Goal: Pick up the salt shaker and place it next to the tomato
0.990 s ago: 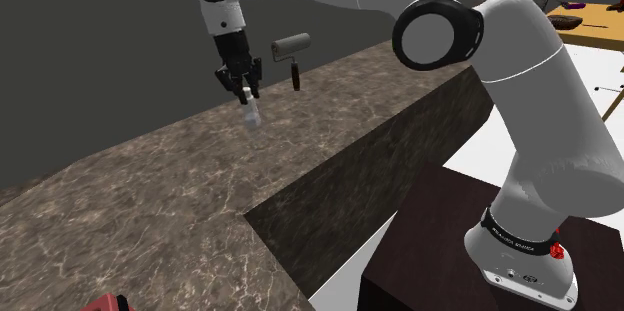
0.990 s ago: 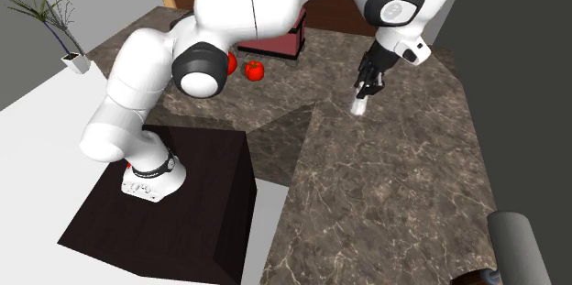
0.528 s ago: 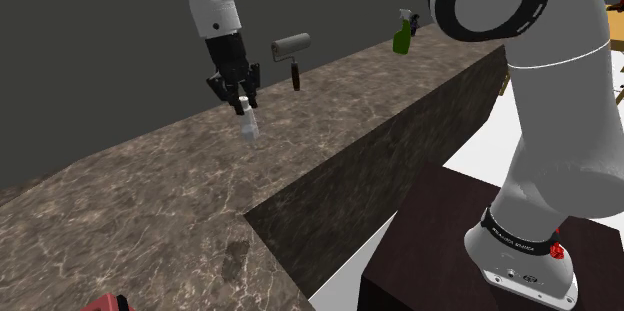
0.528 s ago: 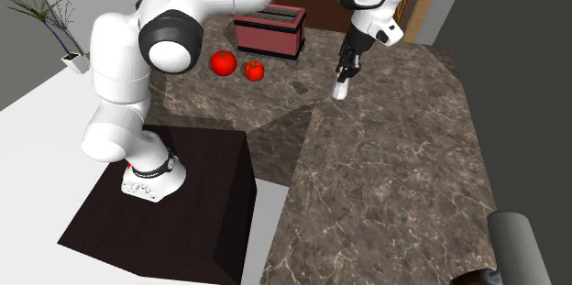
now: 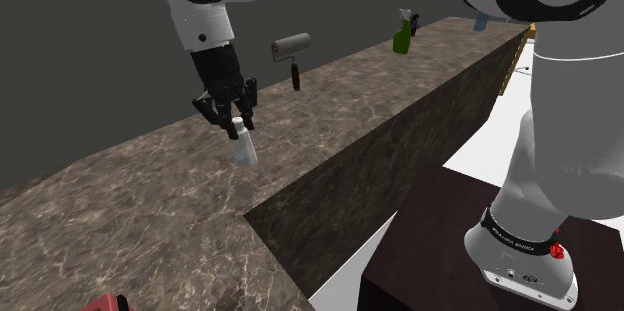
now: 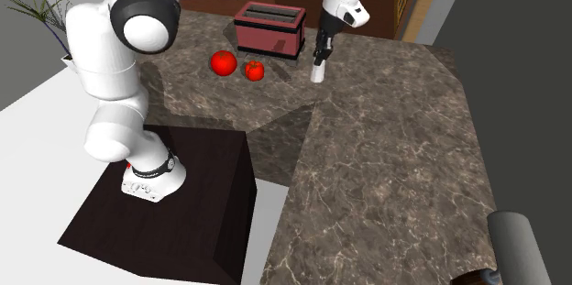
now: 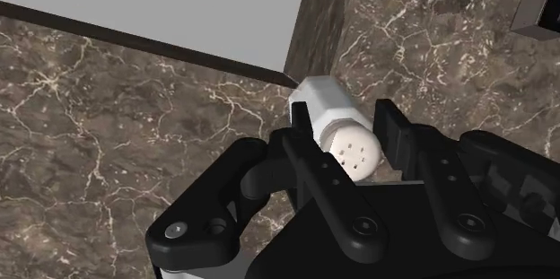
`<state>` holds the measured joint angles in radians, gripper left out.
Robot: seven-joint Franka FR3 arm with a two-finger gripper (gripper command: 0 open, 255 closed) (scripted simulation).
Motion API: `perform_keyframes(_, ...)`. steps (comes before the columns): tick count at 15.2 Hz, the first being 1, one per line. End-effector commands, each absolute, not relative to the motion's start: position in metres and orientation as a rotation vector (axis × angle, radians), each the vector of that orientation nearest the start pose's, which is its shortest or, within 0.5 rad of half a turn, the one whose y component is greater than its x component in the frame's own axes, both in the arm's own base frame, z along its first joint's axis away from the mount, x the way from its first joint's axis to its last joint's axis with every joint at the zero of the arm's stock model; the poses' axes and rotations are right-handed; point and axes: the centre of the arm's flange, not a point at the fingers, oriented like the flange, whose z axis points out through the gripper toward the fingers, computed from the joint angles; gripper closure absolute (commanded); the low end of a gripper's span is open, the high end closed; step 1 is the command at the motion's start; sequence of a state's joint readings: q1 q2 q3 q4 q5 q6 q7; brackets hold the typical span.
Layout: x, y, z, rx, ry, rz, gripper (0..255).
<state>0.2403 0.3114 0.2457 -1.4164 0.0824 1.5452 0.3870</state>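
Right now my gripper (image 7: 345, 129) is clamped on the salt shaker (image 7: 336, 125), a white faceted bottle. Its round cap, dotted with small holes, faces the wrist camera between my two black fingers (image 7: 310, 156). Whether anything is inside it, I cannot tell. In the shoulder view the salt shaker (image 5: 243, 149) hangs cap-up below my gripper (image 5: 236, 119), slightly tilted, over the countertop (image 5: 150, 199).

From the second exterior view the salt shaker (image 6: 317, 74) sits just off the end of the red toaster (image 6: 269, 31), on that view's right. The toaster's two top slots look dark, and I cannot see into them. The tomato (image 6: 254, 71) lies in front of the toaster with a larger red fruit (image 6: 222, 61) just beside it. Both are apart from the shaker, toward that view's left. A green spray bottle (image 5: 402, 36) stands far along the counter.

My arm rises from the dark stand (image 6: 165, 205), bends over the counter, and the hand (image 6: 320, 49) points nearly straight down.

The countertop (image 6: 385, 173) is dark brown veined stone, L-shaped around the stand. A grey roller (image 5: 292, 49) with a dark handle stands on the counter in front of the dark grey wall (image 5: 90, 49). White floor (image 6: 37, 146) spreads beside the stand, with a potted plant (image 6: 64, 27) at its far corner.
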Motion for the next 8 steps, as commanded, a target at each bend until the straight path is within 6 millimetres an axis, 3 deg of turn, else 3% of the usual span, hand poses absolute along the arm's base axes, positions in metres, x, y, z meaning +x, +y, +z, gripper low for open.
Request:
perform_keyframes(1,0.545,0.305,0.519,-3.050,-0.134,0.343,255)
perform_keyframes(8,0.480,0.371,0.527,-3.050,-0.134,0.343,255)
